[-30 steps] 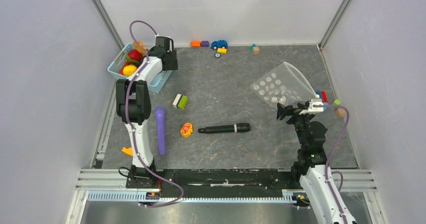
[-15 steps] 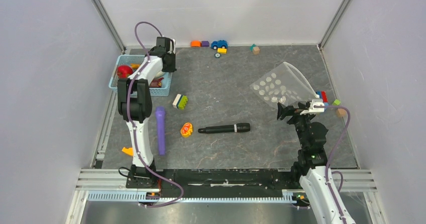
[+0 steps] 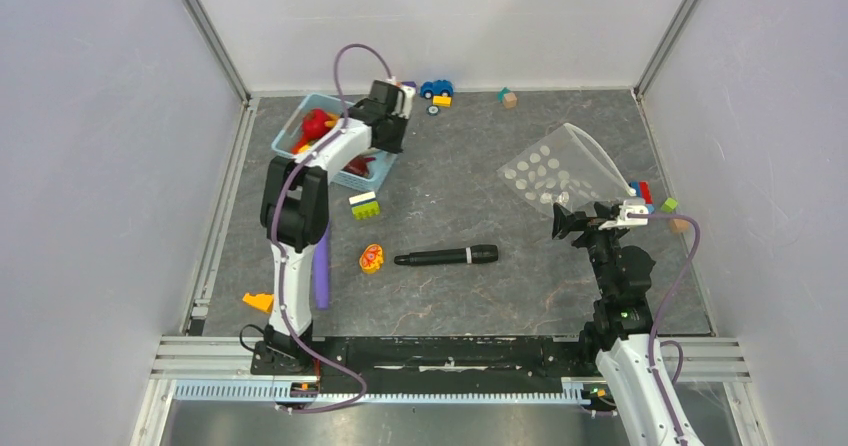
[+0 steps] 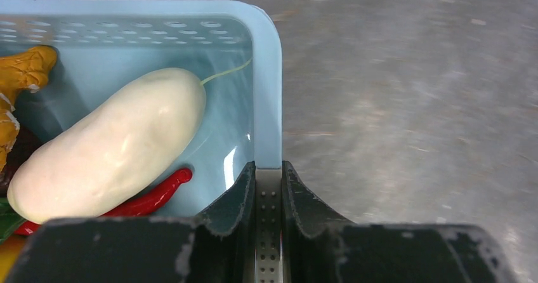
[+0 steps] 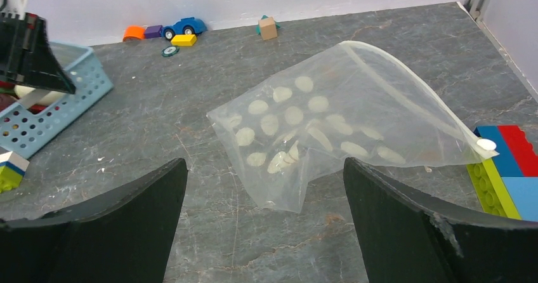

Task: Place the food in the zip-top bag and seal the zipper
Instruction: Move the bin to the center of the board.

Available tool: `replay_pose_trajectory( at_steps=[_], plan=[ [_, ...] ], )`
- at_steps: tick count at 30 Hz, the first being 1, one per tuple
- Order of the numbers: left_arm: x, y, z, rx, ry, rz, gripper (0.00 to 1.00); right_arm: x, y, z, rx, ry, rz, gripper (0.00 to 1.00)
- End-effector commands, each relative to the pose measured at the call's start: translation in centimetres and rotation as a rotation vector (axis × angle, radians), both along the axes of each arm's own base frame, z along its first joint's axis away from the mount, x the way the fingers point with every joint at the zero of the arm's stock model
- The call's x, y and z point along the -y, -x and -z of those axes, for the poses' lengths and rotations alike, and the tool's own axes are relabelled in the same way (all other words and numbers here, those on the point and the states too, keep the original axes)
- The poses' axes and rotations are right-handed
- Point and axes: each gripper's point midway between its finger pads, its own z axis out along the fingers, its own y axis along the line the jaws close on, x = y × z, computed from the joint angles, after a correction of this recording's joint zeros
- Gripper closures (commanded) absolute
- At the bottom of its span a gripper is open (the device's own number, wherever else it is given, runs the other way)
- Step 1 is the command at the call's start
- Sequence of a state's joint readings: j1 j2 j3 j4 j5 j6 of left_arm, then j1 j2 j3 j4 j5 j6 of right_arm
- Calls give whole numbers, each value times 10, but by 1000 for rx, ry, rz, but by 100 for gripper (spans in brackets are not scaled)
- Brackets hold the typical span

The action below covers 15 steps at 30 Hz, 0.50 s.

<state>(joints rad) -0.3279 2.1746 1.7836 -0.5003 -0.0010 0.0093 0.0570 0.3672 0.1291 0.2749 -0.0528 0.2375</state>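
Observation:
The food lies in a light-blue basket (image 3: 370, 178) at the back left: a white oblong (image 4: 108, 153), a red chili (image 4: 149, 197), an orange-brown chicken drumstick, and a red apple (image 3: 317, 124). My left gripper (image 4: 268, 175) is shut on the basket's right rim (image 4: 267, 105), one finger inside and one outside. In the top view, the left gripper (image 3: 388, 131) is at the basket's right end. The zip-top bag (image 5: 330, 121), clear with white dots, lies empty on the right, its mouth gaping, with the zipper (image 5: 412, 83) along the edge. My right gripper (image 5: 263, 169) hangs open just in front of the bag, touching nothing.
A black microphone (image 3: 447, 256), a purple stick (image 3: 320, 266), a green-and-white block (image 3: 364, 205) and a yellow-red toy (image 3: 371, 258) lie mid-table. A toy car (image 3: 436, 88) and small blocks line the back wall. Coloured bricks (image 5: 507, 169) sit right of the bag.
The left gripper shut on the basket rim and dragged the basket rightward from the far-left corner toward the table's middle. The right arm and bag stayed still.

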Motion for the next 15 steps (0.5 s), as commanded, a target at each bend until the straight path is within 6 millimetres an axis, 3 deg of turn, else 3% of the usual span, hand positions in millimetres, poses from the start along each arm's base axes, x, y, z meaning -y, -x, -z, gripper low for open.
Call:
replay_pose_trajectory(
  at_steps=[1,7,12,15],
  plan=[
    [65,0,-35,123,3,167,97,-1,0,-24,62,2,-3,2],
    [116,31,-43,128,44,237,97,0,3,-28,81,1,0,2],
    [152,82,-42,132,30,368,97,1,4,-30,91,-2,6,2],
    [158,114,-36,121,19,425,95,1,4,-29,91,2,3,2]
  ],
)
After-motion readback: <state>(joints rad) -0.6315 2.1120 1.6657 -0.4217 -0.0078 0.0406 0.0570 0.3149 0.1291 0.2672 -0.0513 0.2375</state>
